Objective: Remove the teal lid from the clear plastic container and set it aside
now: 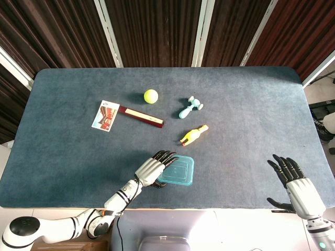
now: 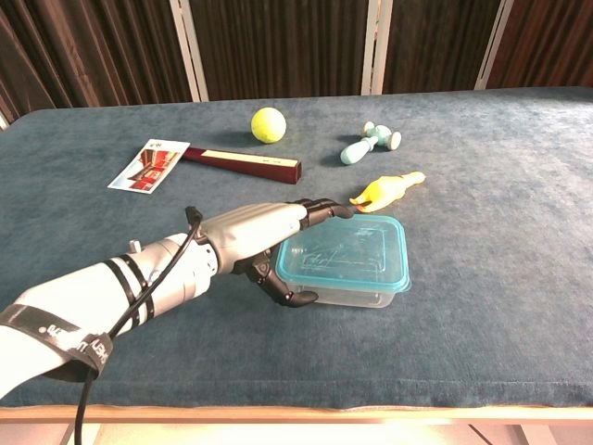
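Note:
The clear plastic container (image 2: pixel 366 298) with its teal lid (image 1: pixel 179 171) (image 2: pixel 357 257) stands near the table's front edge, about at the centre. My left hand (image 1: pixel 153 169) (image 2: pixel 262 239) is at its left side. The fingers (image 2: pixel 315 210) reach along the container's back side and the thumb (image 2: pixel 289 296) along its front side, so the open hand straddles its left end. The lid looks seated on the container. My right hand (image 1: pixel 293 179) hovers off the table's front right corner, fingers spread and holding nothing. It shows only in the head view.
Behind the container lie a yellow rubber chicken (image 1: pixel 193 135) (image 2: pixel 386 191) and a teal toy (image 1: pixel 189 107) (image 2: pixel 371 144). Further left are a yellow ball (image 1: pixel 151 95) (image 2: pixel 269 124), a dark red stick (image 1: pixel 141 116) (image 2: pixel 246 162) and a card (image 1: pixel 105 115) (image 2: pixel 148 165).

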`<action>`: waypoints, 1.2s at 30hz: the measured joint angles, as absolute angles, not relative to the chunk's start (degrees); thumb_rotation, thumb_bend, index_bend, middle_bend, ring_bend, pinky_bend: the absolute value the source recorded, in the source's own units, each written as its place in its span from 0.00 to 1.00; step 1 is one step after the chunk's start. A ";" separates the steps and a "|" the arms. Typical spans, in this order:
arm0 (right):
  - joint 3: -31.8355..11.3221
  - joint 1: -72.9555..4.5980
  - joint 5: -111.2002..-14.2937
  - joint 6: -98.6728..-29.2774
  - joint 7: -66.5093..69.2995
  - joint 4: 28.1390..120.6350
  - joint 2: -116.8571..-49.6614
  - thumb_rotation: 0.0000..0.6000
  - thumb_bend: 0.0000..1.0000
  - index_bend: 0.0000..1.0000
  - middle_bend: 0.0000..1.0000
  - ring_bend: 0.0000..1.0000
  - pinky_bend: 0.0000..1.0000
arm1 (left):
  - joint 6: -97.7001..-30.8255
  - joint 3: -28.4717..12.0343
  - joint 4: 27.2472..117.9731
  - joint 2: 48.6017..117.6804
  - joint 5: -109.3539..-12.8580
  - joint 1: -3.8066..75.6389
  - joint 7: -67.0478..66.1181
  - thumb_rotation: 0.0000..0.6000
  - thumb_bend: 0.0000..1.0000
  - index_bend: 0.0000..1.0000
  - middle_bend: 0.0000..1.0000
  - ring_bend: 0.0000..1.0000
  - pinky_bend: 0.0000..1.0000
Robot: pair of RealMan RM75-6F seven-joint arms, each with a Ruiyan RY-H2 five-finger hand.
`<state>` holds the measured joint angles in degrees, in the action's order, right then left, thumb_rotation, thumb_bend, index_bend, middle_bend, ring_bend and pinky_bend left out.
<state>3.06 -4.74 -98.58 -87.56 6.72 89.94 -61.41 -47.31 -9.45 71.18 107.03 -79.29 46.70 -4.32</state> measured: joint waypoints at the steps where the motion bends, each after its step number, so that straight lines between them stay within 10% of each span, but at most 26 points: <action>1: 3.06 -4.74 -98.61 -87.60 6.77 89.94 -61.40 1.00 0.17 0.00 0.00 0.00 0.00 | -47.51 -9.35 71.14 107.09 -79.28 46.73 -4.53 1.00 0.29 0.00 0.22 0.13 0.25; 9: 3.02 -5.13 -98.97 -87.07 5.89 89.89 -61.73 1.00 0.17 0.00 0.00 0.00 0.00 | -50.28 -8.21 70.73 107.82 -80.00 46.27 -6.44 1.00 0.31 0.00 0.57 0.42 0.53; 21: 1.76 -10.81 -101.28 -81.03 2.74 89.18 -65.05 1.00 0.17 0.00 0.00 0.00 0.00 | -54.22 -7.21 76.70 103.95 -77.81 43.57 -15.05 1.00 0.31 0.00 0.65 0.50 0.60; 36: -1.17 -25.53 -108.04 -72.02 4.48 83.74 -74.09 1.00 0.29 0.48 0.02 0.00 0.00 | -53.69 -7.35 80.42 100.36 -72.69 41.54 -14.28 1.00 0.32 0.00 0.67 0.51 0.61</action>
<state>-1.17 -25.53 -108.04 -72.02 4.48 83.74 -74.09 -53.69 -7.35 80.42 100.36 -72.69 41.54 -14.28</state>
